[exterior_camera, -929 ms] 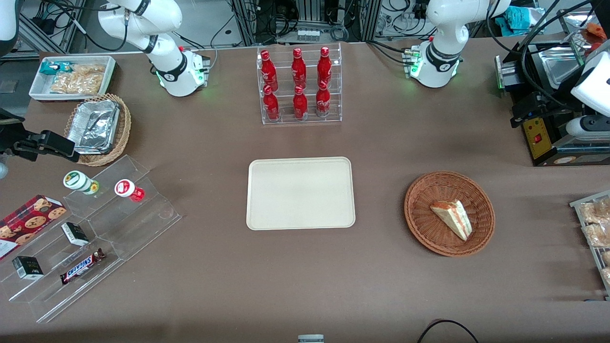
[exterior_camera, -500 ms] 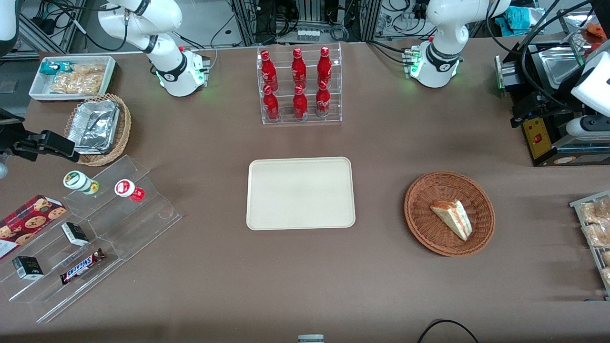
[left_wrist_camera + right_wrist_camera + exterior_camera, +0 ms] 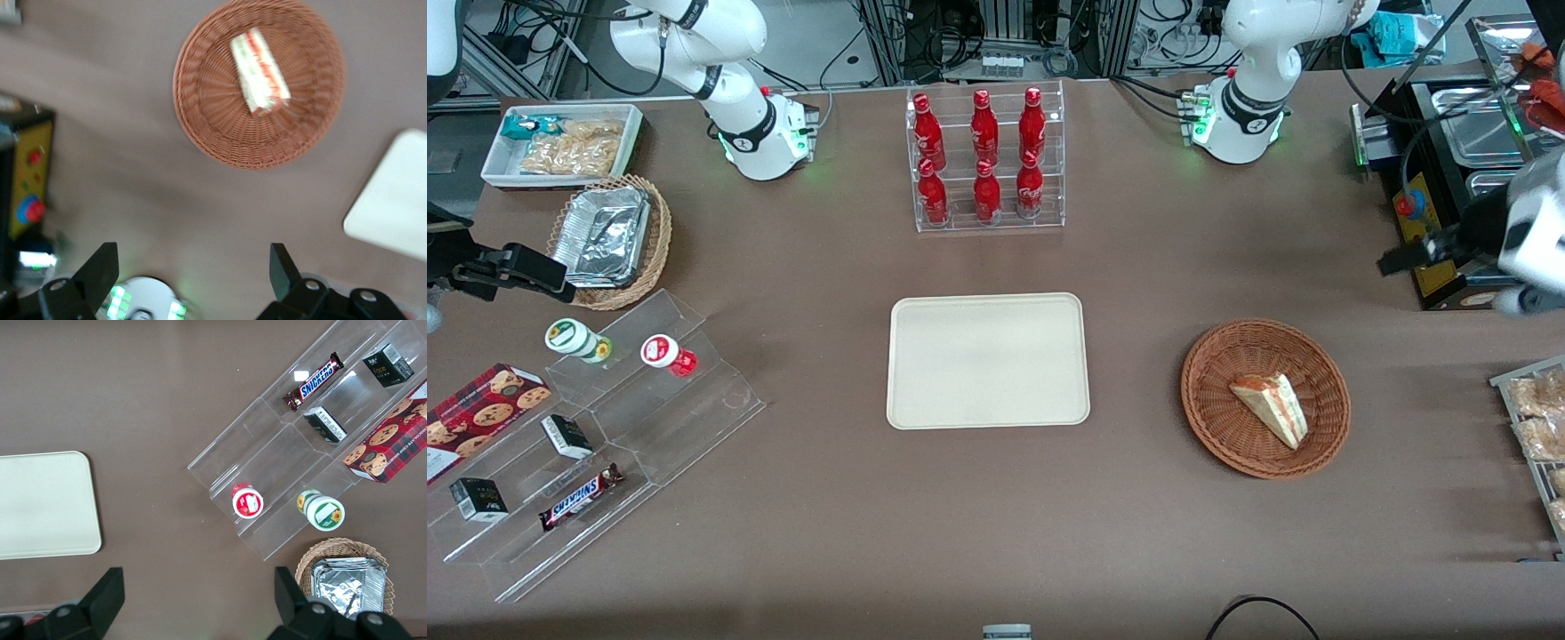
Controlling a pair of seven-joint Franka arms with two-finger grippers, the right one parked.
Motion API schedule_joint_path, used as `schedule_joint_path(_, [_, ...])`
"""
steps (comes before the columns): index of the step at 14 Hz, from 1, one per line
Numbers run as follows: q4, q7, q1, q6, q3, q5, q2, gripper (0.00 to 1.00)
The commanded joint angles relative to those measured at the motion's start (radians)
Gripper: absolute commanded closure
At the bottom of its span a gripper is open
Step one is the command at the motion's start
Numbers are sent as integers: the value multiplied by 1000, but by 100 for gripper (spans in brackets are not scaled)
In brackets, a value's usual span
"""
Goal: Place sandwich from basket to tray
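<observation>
Sandwich (image 3: 1270,409) lies diagonally in basket (image 3: 1218,436); jaws (image 3: 193,267) apart above table.

A wrapped triangular sandwich (image 3: 1272,408) of white bread with red and green filling is laid flat in a round reddish-brown wicker basket (image 3: 1213,416), toward the working arm's end. A cream rectangular tray (image 3: 988,360) is set mid-table, well apart from the basket. The gripper (image 3: 1405,260) is held open high above the table's edge, farther from the front camera than the basket

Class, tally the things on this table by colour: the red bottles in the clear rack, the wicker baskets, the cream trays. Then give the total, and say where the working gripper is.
Red bottles: 6
Wicker baskets: 2
Cream tray: 1
Total: 9
Gripper: open, high over the working arm's end of the table, beyond the basket holding the sandwich.
</observation>
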Motion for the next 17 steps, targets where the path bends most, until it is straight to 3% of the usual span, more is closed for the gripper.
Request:
schedule_joint_path(1, [6,-219,-45,60,-11,37,108,0])
schedule_joint_path(9, [1,-577,-105,411,-11,146,366,0])
schedule_joint_path(13, [-11,-588,-108,500,-11,152,435,0])
schedule_joint_path(17, [-113,-585,-107,591,-10,157,438,0])
